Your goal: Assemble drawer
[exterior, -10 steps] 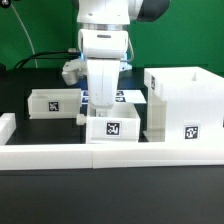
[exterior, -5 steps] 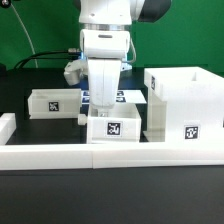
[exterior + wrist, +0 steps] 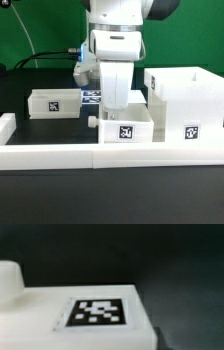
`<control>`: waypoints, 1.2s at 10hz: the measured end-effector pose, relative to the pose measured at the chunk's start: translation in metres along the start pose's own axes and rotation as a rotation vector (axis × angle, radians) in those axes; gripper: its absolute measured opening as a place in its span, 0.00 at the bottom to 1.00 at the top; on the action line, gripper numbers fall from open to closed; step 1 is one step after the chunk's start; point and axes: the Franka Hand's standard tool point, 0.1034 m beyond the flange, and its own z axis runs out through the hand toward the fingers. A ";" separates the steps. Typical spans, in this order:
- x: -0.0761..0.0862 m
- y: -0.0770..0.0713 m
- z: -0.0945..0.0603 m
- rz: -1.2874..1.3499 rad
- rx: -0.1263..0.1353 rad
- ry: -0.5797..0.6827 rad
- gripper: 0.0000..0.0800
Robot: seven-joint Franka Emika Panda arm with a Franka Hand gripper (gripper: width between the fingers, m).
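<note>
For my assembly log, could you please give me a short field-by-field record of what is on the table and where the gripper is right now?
gripper: lowered onto the middle box from above; jaws hidden, state unclear
middle box: small, white, tagged; close beside the open casing, contact unclear
open casing: large, white, open on top, tagged; at the exterior view's right
left box: small, white, tagged; standing apart at the exterior view's left
marker board: flat on the table behind the arm
front rail: white, along the near edge
</note>
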 end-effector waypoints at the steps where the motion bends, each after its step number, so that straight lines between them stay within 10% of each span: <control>1: 0.000 0.000 0.002 -0.001 0.003 0.000 0.05; 12: 0.002 0.001 0.003 -0.009 -0.036 0.000 0.05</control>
